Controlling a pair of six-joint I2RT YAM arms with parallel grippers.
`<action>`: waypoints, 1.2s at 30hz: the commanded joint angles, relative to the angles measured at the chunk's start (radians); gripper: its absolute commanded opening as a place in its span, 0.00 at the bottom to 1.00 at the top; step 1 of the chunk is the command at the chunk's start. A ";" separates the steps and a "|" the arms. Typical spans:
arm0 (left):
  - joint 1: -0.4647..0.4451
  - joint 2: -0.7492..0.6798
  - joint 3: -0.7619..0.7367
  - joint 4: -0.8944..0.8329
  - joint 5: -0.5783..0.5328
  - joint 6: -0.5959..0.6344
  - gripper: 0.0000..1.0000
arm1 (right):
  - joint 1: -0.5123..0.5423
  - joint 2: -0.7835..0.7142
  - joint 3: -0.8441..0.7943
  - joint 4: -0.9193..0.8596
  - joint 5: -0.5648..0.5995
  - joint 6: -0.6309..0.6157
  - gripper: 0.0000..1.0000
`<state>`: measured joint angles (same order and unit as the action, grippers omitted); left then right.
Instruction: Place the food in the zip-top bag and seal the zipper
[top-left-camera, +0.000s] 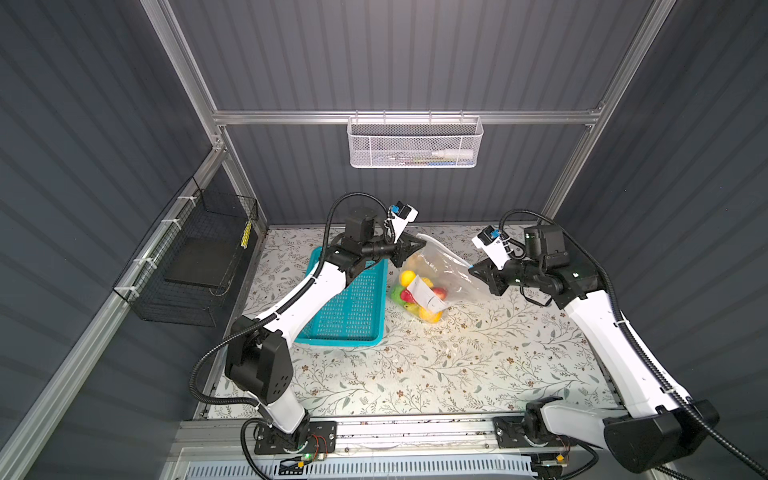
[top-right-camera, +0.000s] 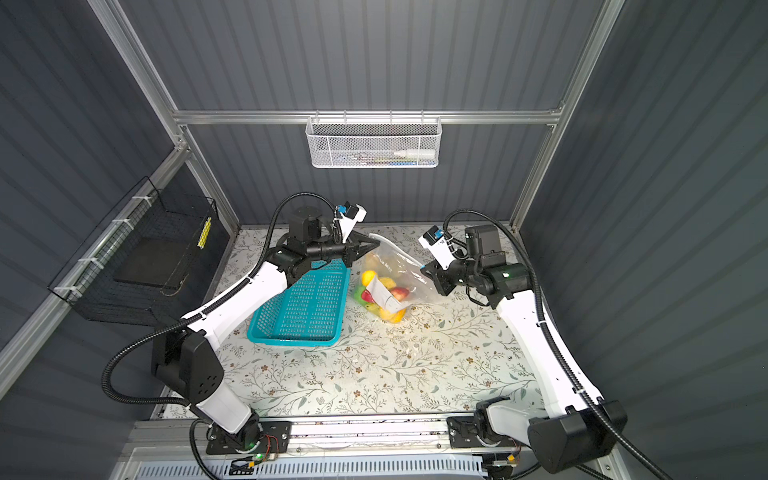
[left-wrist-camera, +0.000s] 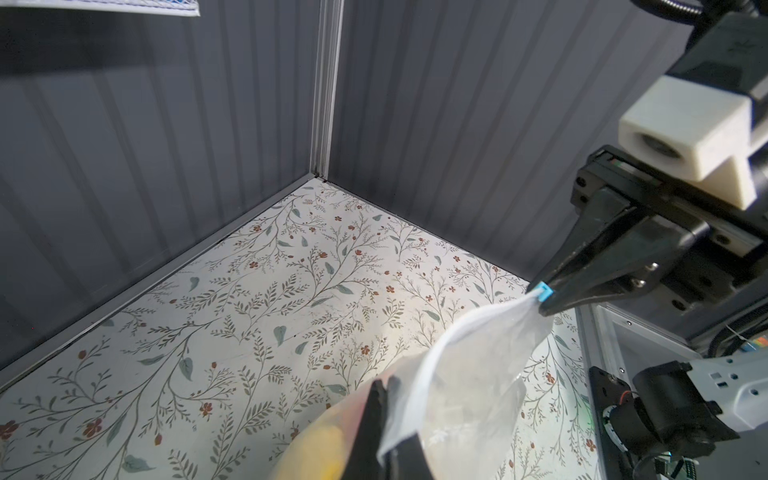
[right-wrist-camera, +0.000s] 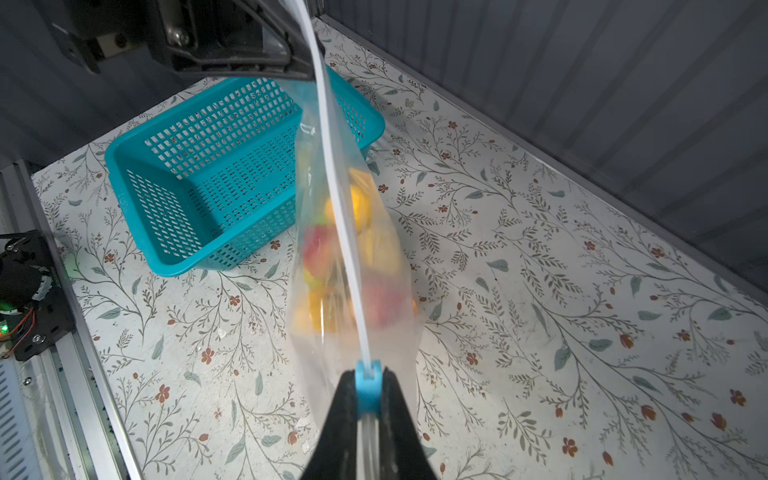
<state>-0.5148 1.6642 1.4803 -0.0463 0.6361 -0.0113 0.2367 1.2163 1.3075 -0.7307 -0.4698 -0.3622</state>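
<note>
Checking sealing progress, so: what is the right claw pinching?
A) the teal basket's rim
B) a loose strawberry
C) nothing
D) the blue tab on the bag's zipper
D: the right wrist view shows the right claw closed on the blue tab at the end of the zipper.

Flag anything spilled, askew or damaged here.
Nothing stands out. The food sits inside the zip-top bag, held up between the left hand and right hand, each shut on a zipper end; the teal basket is empty.
</note>
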 joint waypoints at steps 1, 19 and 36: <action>0.077 -0.042 0.012 0.043 -0.153 -0.015 0.00 | -0.028 -0.036 -0.024 -0.138 0.077 0.017 0.05; 0.105 0.007 0.032 0.020 -0.208 -0.024 0.00 | -0.049 -0.090 -0.104 -0.193 0.174 0.039 0.05; 0.107 0.013 0.030 0.008 -0.203 -0.036 0.00 | -0.073 -0.121 -0.110 -0.195 0.166 0.042 0.06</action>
<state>-0.4702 1.6661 1.4807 -0.0742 0.5423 -0.0235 0.1890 1.1030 1.2060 -0.8009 -0.3626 -0.3363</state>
